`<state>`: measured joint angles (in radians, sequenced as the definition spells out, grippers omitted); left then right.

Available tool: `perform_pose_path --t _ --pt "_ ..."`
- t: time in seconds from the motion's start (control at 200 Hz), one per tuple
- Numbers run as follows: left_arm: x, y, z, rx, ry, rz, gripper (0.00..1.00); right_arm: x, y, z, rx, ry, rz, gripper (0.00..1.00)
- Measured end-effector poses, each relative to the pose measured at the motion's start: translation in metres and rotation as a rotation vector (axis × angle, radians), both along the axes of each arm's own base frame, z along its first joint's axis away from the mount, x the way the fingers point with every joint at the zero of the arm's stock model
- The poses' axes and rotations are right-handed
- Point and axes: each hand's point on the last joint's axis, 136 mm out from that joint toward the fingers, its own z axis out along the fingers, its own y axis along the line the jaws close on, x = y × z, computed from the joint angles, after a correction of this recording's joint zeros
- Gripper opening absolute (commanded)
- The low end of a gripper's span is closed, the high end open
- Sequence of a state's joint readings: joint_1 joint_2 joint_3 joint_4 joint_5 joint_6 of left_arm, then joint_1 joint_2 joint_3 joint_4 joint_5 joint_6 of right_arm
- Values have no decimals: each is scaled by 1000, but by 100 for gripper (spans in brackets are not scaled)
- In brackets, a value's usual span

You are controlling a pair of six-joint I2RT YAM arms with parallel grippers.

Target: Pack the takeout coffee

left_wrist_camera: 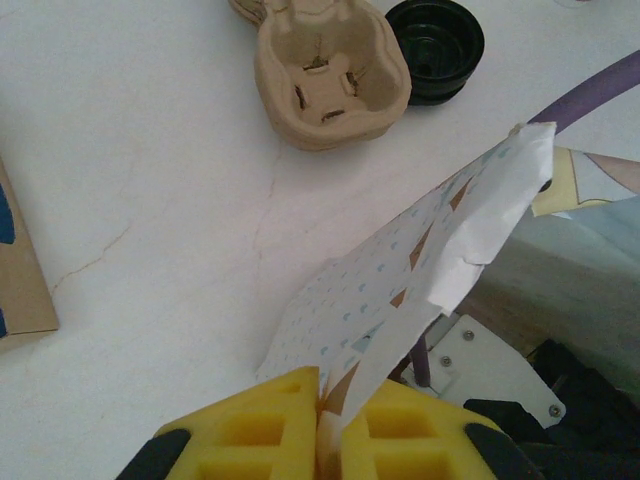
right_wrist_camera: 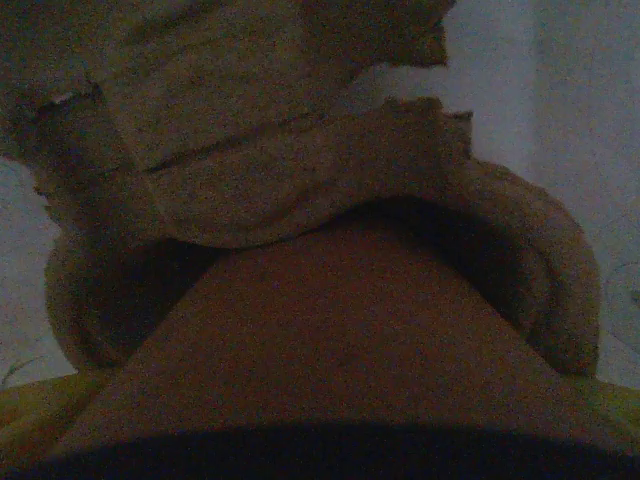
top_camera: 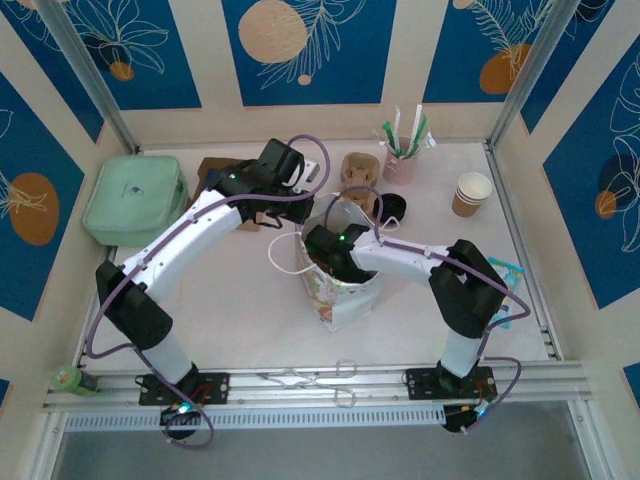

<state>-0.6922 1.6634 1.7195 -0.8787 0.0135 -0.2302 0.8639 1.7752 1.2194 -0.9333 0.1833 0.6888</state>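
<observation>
A patterned paper bag (top_camera: pixel 345 290) stands open mid-table. My left gripper (top_camera: pixel 312 190) (left_wrist_camera: pixel 322 425) is shut on the bag's upper edge (left_wrist_camera: pixel 410 290), pinching the paper between its yellow fingers (left_wrist_camera: pixel 260 430) and holding that side up. My right gripper (top_camera: pixel 326 250) (right_wrist_camera: pixel 320 400) reaches down inside the bag. In the dark right wrist view the takeout coffee (right_wrist_camera: pixel 330 330), a kraft-brown cup with a black lid at the frame's bottom, sits between the yellow fingers (right_wrist_camera: pixel 25 420). It sits in a hollow of a moulded-pulp cup carrier (right_wrist_camera: pixel 280 170) lying in the bag.
Behind the bag lie another pulp carrier (top_camera: pixel 358 172) (left_wrist_camera: pixel 330 75) and a loose black lid (top_camera: pixel 392 207) (left_wrist_camera: pixel 435 48). A pink cup of straws (top_camera: pixel 400 160) and a lidless paper cup (top_camera: pixel 471 193) stand back right. A green pouch (top_camera: pixel 135 198) lies far left, metal tongs (top_camera: pixel 320 378) at the near edge.
</observation>
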Motion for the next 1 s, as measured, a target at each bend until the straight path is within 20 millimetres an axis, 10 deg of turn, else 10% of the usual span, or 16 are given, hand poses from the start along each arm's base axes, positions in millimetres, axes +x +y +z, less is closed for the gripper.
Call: perform_pose_path --t 0.48,1.0 --pt "-2 1 2 -5 -6 0 15 2 6 15 -3 -31 24 99" --pt "-2 2 2 -4 -5 0 23 14 19 96 118 -169 35 99"
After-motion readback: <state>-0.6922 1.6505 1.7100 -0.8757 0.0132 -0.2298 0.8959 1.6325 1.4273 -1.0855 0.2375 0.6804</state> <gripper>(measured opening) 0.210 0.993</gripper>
